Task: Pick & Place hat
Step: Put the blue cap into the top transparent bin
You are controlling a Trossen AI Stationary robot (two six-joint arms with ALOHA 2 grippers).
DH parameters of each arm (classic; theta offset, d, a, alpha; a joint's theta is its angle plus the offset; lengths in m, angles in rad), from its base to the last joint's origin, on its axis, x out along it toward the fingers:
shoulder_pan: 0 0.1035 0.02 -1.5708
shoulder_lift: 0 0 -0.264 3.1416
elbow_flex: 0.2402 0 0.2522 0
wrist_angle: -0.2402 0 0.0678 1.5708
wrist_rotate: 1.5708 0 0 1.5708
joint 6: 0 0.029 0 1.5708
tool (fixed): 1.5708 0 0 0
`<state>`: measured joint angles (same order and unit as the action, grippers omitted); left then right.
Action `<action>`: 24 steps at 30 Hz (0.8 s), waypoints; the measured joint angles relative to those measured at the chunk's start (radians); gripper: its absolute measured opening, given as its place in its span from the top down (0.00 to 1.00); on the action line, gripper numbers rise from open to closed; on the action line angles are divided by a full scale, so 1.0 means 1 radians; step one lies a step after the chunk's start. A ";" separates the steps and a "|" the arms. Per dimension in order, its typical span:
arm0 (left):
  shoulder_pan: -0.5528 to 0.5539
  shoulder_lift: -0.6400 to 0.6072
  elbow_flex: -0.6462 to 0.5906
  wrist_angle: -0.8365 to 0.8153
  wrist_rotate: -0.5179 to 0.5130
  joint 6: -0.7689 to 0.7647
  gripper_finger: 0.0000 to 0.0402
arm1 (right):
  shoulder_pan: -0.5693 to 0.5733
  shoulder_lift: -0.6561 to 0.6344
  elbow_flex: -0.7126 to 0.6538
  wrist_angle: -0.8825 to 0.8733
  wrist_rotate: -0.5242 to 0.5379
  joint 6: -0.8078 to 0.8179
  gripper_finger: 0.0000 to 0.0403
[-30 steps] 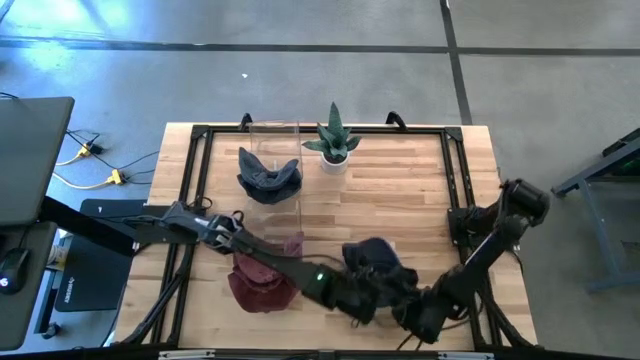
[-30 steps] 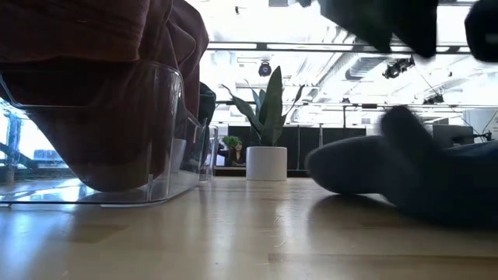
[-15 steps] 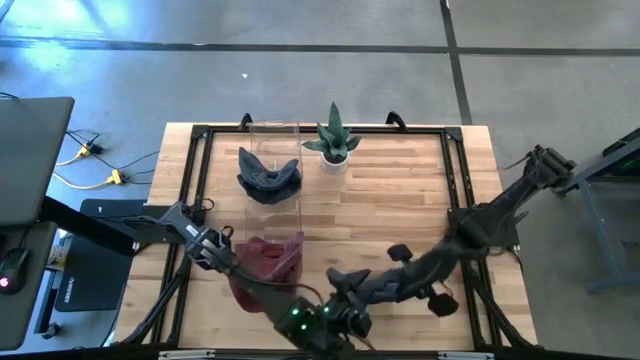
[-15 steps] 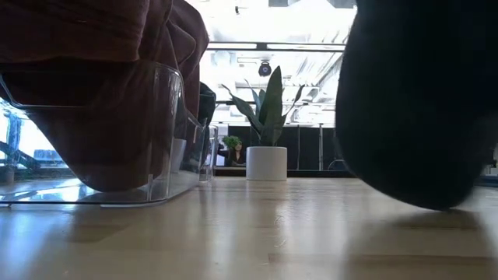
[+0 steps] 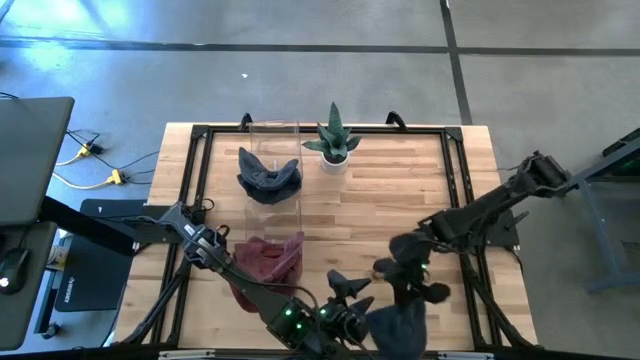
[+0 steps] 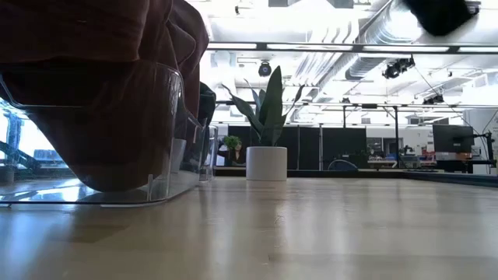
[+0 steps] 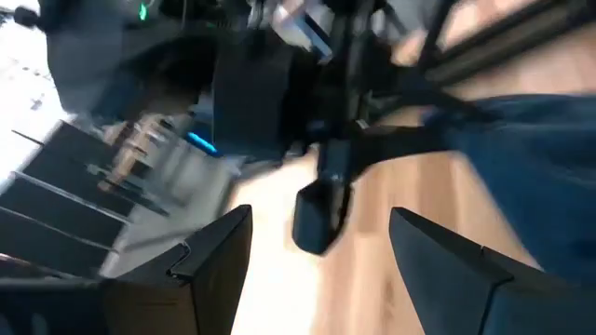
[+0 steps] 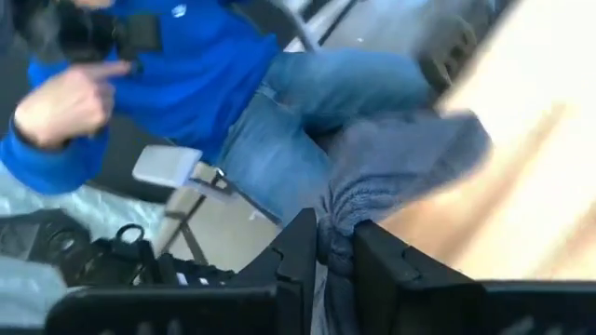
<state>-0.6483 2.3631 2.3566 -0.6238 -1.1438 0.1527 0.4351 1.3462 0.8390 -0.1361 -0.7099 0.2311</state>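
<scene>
Hat (image 8: 391,177) pinched in right gripper (image 8: 333,247), hanging above table (image 5: 400,190) front edge; left gripper (image 7: 321,233) wide open, empty, beside it.

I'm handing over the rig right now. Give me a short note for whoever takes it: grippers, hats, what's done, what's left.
Right gripper: shut on the blue hat, lifted at the table's near edge.
Left gripper: open, empty, beside it near the front edge.
Clear bin: dark blue hat at its far end, maroon hat at its near end.
Plant: behind, untouched.
Done: blue hat picked up.
Left: carry it over and place it, probably in the bin.
</scene>
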 joint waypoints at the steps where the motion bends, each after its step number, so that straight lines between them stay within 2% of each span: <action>1: 0.000 0.000 0.000 -0.052 0.020 -0.050 0.38 | -0.025 0.004 -0.045 0.040 -0.014 0.021 0.88; 4: 0.001 -0.010 -0.002 -0.242 0.073 -0.217 0.38 | -0.109 0.004 -0.175 0.177 -0.031 0.094 0.87; 9: 0.044 -0.019 -0.017 -0.366 0.129 -0.382 0.38 | -0.239 0.004 -0.319 0.317 -0.005 0.121 0.89; 11: 0.066 -0.017 -0.037 -0.356 0.191 -0.392 0.38 | -0.284 0.004 -0.351 0.340 0.003 0.105 0.88; 14: 0.101 -0.019 -0.098 -0.265 0.294 -0.389 0.38 | -0.343 0.004 -0.373 0.367 -0.021 0.105 0.81; 20: 0.148 -0.015 -0.211 -0.109 0.406 -0.393 0.38 | -0.409 -0.007 -0.378 0.357 -0.210 0.101 0.63; 22: 0.160 -0.015 -0.224 -0.089 0.433 -0.413 0.38 | -0.405 -0.028 -0.378 0.329 -0.213 0.082 0.61; 24: 0.168 -0.015 -0.227 -0.068 0.438 -0.424 0.38 | -0.399 -0.067 -0.378 0.259 -0.159 0.050 0.60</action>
<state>-0.4805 2.3477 2.1296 -0.6917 -0.7063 -0.2712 0.0362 1.2789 0.4610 0.1234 -0.8684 0.2814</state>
